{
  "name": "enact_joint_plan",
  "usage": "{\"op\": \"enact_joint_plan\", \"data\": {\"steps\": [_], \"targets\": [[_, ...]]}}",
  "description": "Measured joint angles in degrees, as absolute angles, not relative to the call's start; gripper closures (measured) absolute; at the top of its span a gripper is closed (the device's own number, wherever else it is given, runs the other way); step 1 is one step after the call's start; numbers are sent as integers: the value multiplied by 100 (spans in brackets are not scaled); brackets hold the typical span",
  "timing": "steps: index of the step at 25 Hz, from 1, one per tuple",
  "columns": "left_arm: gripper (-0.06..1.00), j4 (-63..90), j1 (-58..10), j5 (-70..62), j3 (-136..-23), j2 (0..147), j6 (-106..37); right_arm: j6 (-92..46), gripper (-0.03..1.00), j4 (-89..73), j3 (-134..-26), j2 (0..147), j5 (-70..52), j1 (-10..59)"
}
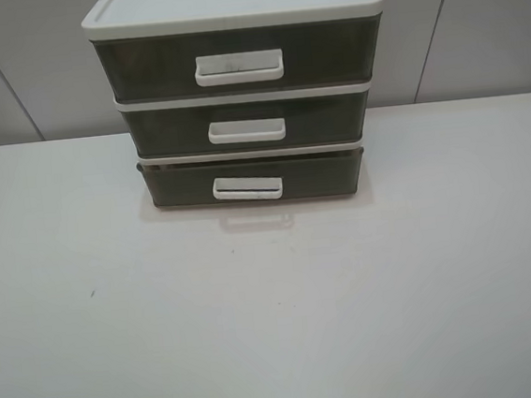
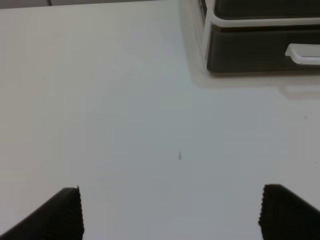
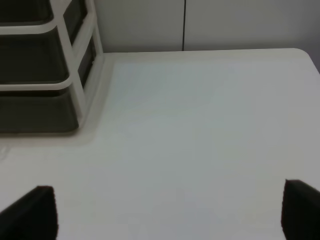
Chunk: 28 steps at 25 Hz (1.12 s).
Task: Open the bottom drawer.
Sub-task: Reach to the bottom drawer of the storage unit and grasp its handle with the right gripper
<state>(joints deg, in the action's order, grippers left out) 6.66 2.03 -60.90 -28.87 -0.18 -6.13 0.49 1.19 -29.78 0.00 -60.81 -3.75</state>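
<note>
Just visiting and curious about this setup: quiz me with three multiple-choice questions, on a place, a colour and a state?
1. On the table, the drawer unit stands at its: A far side; B near edge; C left corner.
2. The bottom drawer's handle is: A red; B white; C black.
3. The left gripper is: A shut on a handle; B holding a pen; C open, empty.
Answers: 1 A, it sits by the wall; 2 B, white against the dark front; 3 C, fingers wide apart.
</note>
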Motion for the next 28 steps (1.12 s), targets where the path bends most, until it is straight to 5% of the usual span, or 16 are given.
{"op": "enact_joint_plan", "data": {"steps": [28], "targets": [[23,666,203,-6090,-2887,-18,-613,49,19,119,-2978,0,-6076,-426]]}}
